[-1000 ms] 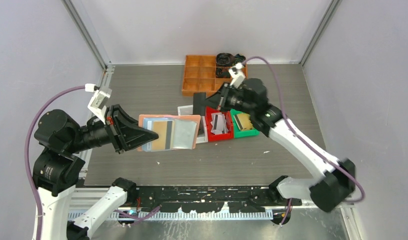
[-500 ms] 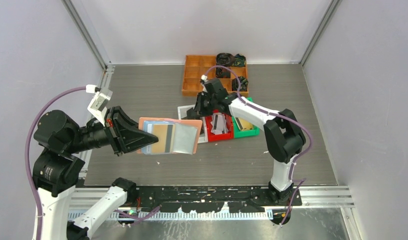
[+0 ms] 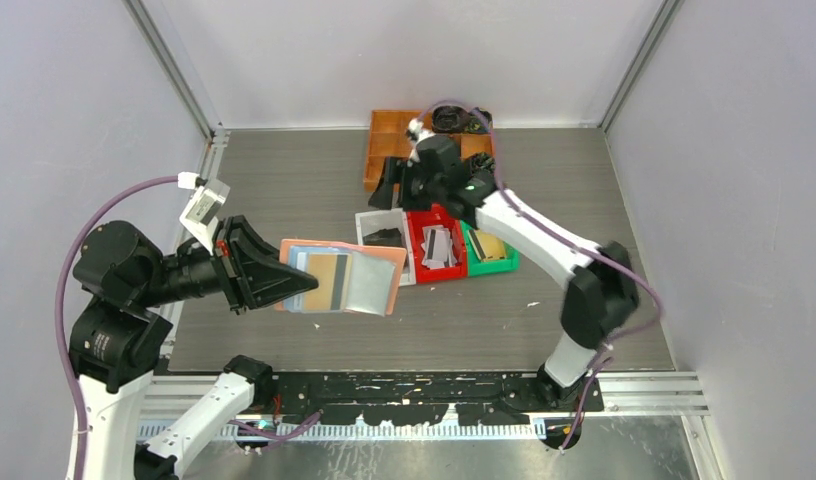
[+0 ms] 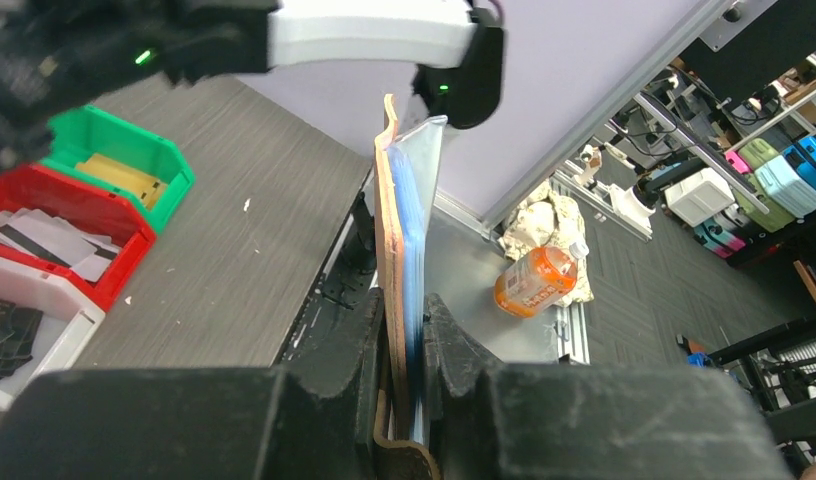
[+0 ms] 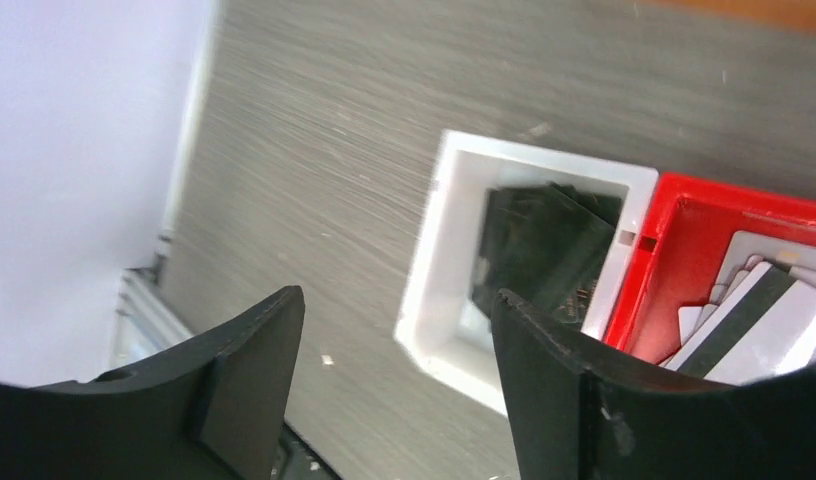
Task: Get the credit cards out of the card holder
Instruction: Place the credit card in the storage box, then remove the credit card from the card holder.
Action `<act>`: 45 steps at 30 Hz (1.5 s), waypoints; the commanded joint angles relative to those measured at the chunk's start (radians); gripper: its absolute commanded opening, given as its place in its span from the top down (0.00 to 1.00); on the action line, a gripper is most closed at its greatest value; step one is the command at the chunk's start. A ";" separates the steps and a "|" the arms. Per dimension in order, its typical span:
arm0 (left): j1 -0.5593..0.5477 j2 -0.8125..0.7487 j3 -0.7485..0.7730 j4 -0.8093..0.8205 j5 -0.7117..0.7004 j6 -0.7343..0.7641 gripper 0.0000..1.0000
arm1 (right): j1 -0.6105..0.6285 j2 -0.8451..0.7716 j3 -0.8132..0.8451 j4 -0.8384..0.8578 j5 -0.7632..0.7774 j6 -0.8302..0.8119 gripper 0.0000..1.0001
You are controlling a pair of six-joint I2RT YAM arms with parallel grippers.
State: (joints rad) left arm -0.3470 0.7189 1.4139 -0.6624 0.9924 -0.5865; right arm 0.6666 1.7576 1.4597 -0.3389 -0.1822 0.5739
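right arm has swung off the red bin (image 5: 714,205) and green bin (image 4: 104,135) since a second ago. item 1, right claw (image 3: 389,192): gone from shut to spread wide, nothing between its fingers, hanging over the far side of the white bin (image 5: 424,270); a dark card (image 5: 544,245) now lies in that bin, directly below the claw. item 2, left claw (image 4: 402,310): unchanged, closed narrow on the outer edge of the card holder (image 3: 374,270), carrying it clear of the worktop (image 3: 284,190). item 3, card holder: open, pockets facing up in the top view, sunk slightly toward the arm bases over the second. item 4, credit cards (image 3: 314,275) not yet out: a gold card (image 3: 326,282) over a grey-blue card (image 3: 300,261), both in the pockets just ahead of the left claw's fingertips. governing relation: from the right claw the holder lies back toward the bases and to the robot's left, past the white bin; its long axis runs away from the left claw toward the right arm. judgement: the right arm is the free one and should make the next pull.
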 commanded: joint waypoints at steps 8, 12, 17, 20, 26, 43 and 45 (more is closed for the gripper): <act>-0.002 -0.030 -0.051 0.042 0.018 -0.001 1.00 | -0.006 -0.682 -0.227 0.503 -0.275 0.269 0.01; -0.001 -0.026 -0.075 0.041 0.017 -0.004 1.00 | 0.009 -0.734 -0.316 0.664 -0.399 0.448 0.00; -0.001 -0.019 -0.091 0.038 0.021 -0.002 1.00 | 0.128 -0.727 -0.307 0.579 -0.416 0.357 0.01; -0.001 -0.017 -0.096 0.033 0.022 -0.001 1.00 | 0.192 -0.700 -0.265 0.457 -0.417 0.259 0.00; -0.001 -0.006 -0.078 -0.004 0.021 0.045 1.00 | 0.265 -0.693 -0.271 0.459 -0.450 0.196 0.01; -0.002 0.013 -0.081 -0.027 0.001 0.085 1.00 | 0.311 -0.683 -0.281 0.314 -0.400 0.151 0.52; -0.001 0.013 -0.083 -0.026 -0.012 0.086 1.00 | 0.322 -0.678 -0.284 0.314 -0.382 0.152 0.59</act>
State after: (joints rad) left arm -0.3470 0.7284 1.3140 -0.7269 0.9939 -0.5117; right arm 0.9680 1.0763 1.1481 -0.0296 -0.5964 0.7437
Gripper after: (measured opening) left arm 0.157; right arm 0.464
